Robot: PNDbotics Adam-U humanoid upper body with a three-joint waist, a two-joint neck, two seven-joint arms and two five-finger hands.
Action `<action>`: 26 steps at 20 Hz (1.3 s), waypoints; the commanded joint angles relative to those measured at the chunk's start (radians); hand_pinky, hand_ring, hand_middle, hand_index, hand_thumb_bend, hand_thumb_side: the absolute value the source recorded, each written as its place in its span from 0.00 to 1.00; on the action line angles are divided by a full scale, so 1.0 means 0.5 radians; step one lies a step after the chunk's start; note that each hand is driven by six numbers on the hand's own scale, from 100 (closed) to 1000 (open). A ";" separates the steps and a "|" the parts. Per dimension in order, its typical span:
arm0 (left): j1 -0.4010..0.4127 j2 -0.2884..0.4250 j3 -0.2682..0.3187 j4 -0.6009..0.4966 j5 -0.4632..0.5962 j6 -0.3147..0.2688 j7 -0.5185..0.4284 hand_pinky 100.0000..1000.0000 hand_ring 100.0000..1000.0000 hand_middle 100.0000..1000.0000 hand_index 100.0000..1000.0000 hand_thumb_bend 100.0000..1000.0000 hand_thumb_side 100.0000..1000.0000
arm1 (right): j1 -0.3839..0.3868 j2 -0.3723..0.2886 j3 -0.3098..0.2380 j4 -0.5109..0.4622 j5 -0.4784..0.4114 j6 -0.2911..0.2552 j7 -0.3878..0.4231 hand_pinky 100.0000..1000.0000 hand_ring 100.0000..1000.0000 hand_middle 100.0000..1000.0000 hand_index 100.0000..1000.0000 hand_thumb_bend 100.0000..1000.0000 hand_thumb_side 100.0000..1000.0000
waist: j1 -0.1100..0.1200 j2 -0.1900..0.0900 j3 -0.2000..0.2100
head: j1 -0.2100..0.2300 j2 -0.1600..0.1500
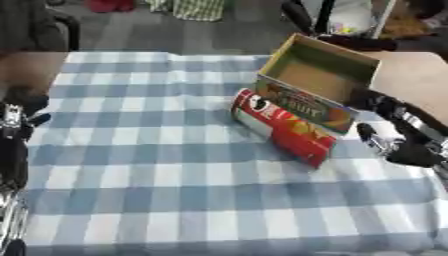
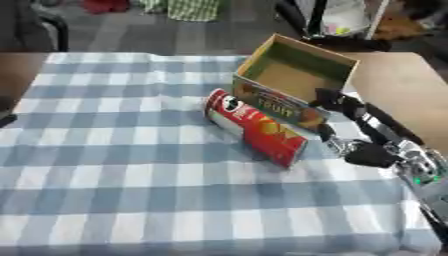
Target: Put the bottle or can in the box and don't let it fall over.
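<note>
The blue-checked cloth (image 1: 175, 200) covers the desk. The left hand (image 1: 16, 122) rests at the left edge, its finger state unclear. A red chip can (image 1: 282, 127) lies on its side against the open cardboard box (image 1: 315, 82). The right hand (image 2: 350, 127), fingers spread and empty, sits just right of the can.

We see the red can (image 1: 282, 127) lying on its side on the checked tabletop (image 1: 149, 165), touching the open box (image 1: 317, 82), our right hand (image 1: 394, 132) open just beside them.
</note>
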 commanded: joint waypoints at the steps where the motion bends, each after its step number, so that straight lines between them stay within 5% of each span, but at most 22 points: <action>1: -0.035 0.018 -0.006 -0.032 -0.001 -0.001 -0.009 0.82 0.84 0.68 0.90 0.38 0.87 | -0.047 -0.058 0.018 0.047 0.092 -0.025 -0.014 0.93 1.00 0.81 1.00 0.00 0.50 | 0.020 -0.029 0.007 | -0.011 0.011; 16: -0.044 0.007 -0.021 -0.029 0.001 0.001 -0.028 0.82 0.84 0.68 0.90 0.38 0.87 | -0.190 0.047 0.140 0.238 0.511 -0.051 -0.166 0.94 1.00 0.81 1.00 0.00 0.47 | 0.011 -0.029 0.032 | -0.033 0.011; 26: -0.046 0.004 -0.023 -0.028 0.004 0.003 -0.031 0.82 0.84 0.68 0.90 0.37 0.88 | -0.236 0.095 0.159 0.317 0.625 0.122 -0.224 0.95 1.00 0.79 1.00 0.00 0.54 | 0.009 -0.026 0.042 | -0.040 0.011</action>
